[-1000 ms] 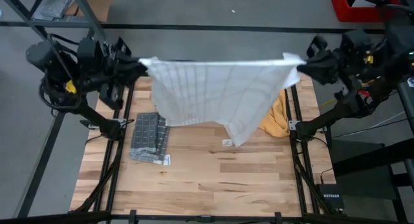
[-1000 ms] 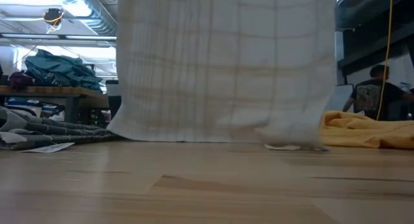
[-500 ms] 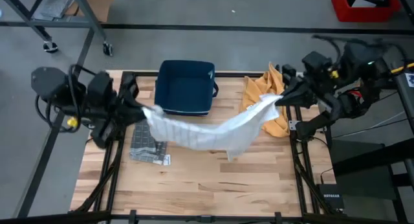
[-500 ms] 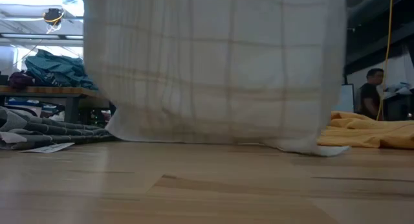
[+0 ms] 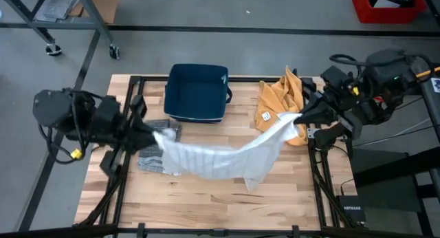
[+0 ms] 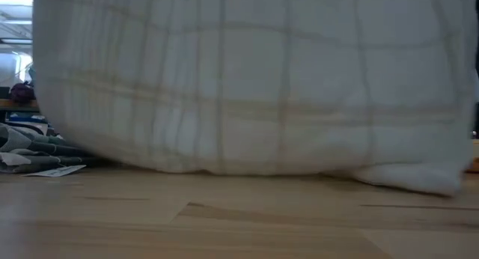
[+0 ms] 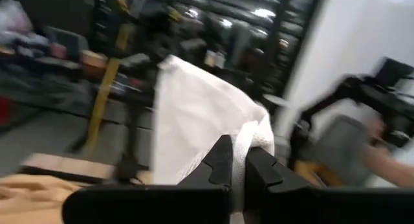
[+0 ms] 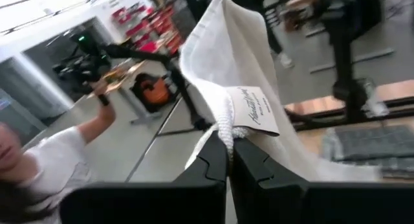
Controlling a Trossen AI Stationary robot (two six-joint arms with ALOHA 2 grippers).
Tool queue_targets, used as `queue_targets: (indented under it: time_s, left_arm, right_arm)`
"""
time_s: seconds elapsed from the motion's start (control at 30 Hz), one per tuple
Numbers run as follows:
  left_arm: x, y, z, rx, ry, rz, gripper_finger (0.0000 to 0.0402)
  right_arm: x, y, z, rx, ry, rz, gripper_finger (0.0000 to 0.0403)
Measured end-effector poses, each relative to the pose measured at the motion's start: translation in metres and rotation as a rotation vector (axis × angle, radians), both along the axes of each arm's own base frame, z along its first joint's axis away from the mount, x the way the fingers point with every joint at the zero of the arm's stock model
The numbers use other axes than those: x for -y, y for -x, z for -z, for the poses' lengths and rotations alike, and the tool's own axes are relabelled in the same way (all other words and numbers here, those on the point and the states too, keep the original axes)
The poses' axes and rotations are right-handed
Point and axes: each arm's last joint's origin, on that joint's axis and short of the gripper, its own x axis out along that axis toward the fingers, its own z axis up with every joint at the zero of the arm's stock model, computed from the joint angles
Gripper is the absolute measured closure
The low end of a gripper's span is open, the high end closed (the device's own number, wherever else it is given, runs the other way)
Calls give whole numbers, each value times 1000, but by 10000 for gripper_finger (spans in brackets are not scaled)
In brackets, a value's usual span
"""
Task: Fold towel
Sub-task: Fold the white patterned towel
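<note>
A white towel with thin checked lines (image 5: 220, 155) hangs stretched between my two grippers over the middle of the wooden table. It fills the low view (image 6: 247, 87), where its lower edge (image 6: 389, 177) touches the tabletop. My left gripper (image 5: 152, 133) at the table's left is shut on one end. My right gripper (image 5: 300, 118) at the right is shut on the other end, beside a white label (image 8: 253, 111). My left gripper pinches a bunched corner of the towel (image 7: 249, 134) between its two fingers, coming level from the table's left. The cloth sags away toward the other arm. My right gripper pinches the towel's labelled corner (image 8: 226, 120) between its two fingers, level from the right; the cloth runs off slack.
A dark blue bin (image 5: 197, 92) stands at the table's far middle. An orange cloth (image 5: 278, 104) lies at the far right, a folded grey cloth (image 5: 152, 155) at the left under the towel's end. A person (image 8: 45, 172) shows beyond the table.
Both grippers have come toward the table's near edge and down with the towel's two corners. The towel hung as a broad sheet in front of the bin; it now hangs over the middle of the table, seen edge-on from above, much closer to the low camera, its bottom edge on the wood.
</note>
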Motion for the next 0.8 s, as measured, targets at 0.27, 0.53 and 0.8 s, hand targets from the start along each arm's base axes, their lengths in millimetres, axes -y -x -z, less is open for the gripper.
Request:
queue_targets:
  time_s: [0.27,0.53,0.8]
  left_arm:
    - [-19,13,-34,187,-203,-348,401]
    - [-29,21,-51,279,-306,-498,401]
    - [-18,16,-49,314,-292,-437,401]
  right_arm:
    - [14,25,-19,204,48,206,398]
    - [19,36,-42,448,46,291,398]
    - [11,29,-45,480,-13,88,398]
